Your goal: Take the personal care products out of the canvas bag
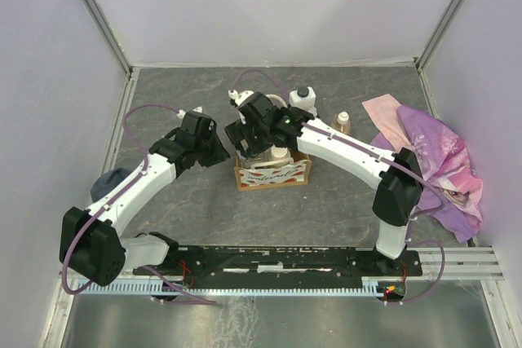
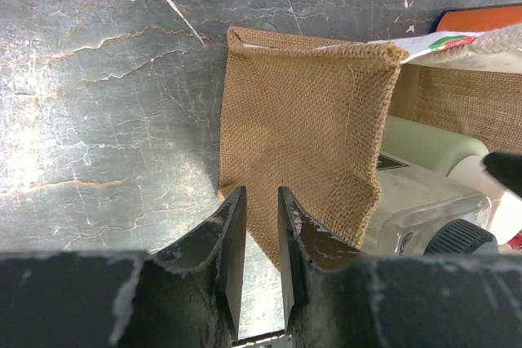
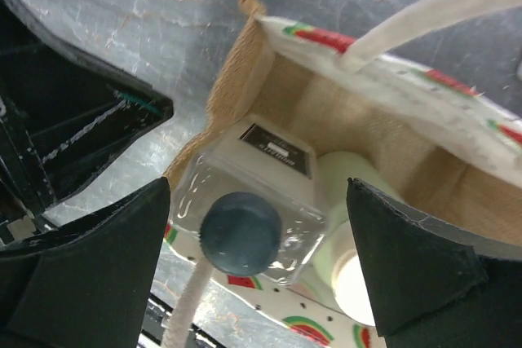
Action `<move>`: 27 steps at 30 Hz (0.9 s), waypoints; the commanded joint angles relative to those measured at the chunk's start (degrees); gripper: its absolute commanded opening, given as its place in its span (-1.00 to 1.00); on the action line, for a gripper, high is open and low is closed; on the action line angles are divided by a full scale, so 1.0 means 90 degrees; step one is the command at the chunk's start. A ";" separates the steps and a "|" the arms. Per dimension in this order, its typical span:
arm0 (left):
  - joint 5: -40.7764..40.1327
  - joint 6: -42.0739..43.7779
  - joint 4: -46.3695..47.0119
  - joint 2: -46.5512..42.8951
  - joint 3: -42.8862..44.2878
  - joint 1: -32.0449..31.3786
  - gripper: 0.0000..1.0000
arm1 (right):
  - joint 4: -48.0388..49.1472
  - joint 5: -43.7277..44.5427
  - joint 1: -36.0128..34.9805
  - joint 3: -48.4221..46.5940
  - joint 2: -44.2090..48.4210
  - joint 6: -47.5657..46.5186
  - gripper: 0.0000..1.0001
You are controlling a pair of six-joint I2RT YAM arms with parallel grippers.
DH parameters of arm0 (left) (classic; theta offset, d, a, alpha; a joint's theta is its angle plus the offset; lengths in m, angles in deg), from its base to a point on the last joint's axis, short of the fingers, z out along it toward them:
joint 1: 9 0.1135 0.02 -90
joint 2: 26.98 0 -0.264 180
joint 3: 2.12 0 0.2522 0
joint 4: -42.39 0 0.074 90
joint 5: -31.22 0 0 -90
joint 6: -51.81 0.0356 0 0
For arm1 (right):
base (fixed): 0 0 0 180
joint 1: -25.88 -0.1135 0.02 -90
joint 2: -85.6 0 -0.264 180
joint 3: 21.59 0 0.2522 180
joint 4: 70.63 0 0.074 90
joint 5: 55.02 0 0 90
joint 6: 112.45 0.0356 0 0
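The canvas bag (image 1: 273, 175) stands upright mid-table, its burlap side wall (image 2: 302, 120) in the left wrist view. My left gripper (image 2: 259, 193) is at the bag's left side (image 1: 224, 151), fingers nearly together with nothing between them. My right gripper (image 3: 259, 193) hovers over the bag's mouth (image 1: 249, 140), wide open, its fingers either side of a clear square bottle with a dark cap (image 3: 241, 232), not touching it. A pale green bottle (image 3: 338, 170) with a cream cap lies beside it in the bag. Both also show in the left wrist view (image 2: 416, 209).
A white bottle with a dark cap (image 1: 303, 99) and a small tan bottle with a white cap (image 1: 342, 123) stand on the table behind the bag. A pink-purple cloth (image 1: 432, 160) lies at the right. A dark grey cloth (image 1: 110, 181) lies at the left wall.
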 commanded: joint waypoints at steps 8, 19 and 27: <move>0.0069 0.0239 0.0285 0.0001 0.0003 -0.0009 -0.42 | -0.0124 0.0482 -0.0468 0.0286 -0.0061 0.0757 0.90; 0.0028 0.0267 0.0189 -0.0047 -0.0017 -0.0008 -0.41 | -0.0731 0.0931 -0.0509 -0.0126 -0.0562 0.0826 0.45; -0.0027 0.0289 0.0113 -0.0146 -0.0009 -0.0007 -0.41 | -0.0867 0.1518 -0.0508 -0.0831 -0.0173 0.0361 0.23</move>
